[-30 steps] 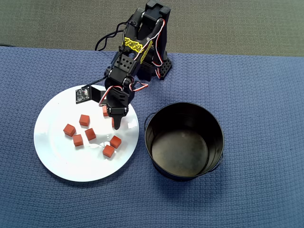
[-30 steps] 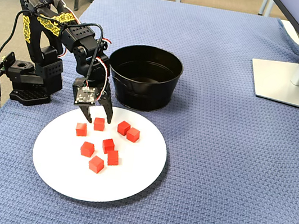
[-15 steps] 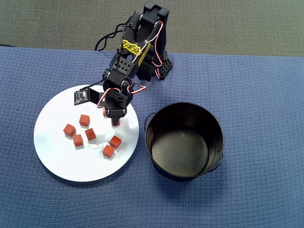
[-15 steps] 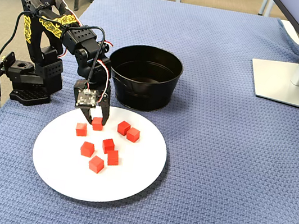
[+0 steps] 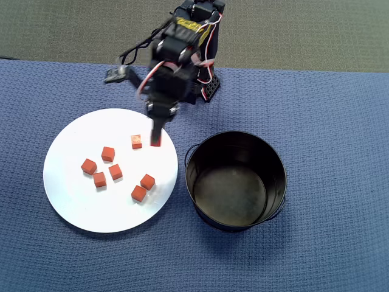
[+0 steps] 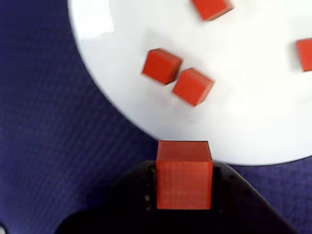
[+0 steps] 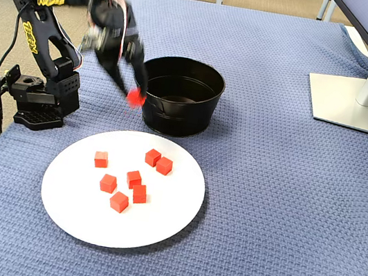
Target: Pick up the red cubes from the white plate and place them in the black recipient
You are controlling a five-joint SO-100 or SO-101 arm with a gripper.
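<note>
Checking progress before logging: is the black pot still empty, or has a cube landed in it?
Empty: the black pot shows only bare bottom overhead; the gripper holds one red cube outside its rim.

You have seven small matte red cubes [image 5: 115, 171] scattered flat on the round glossy white plate [image 5: 73, 207] — an eighth red cube [image 7: 134, 97] is raised off it, above the plate's edge nearest the deep, empty black metal pot [image 5: 236, 180].
</note>
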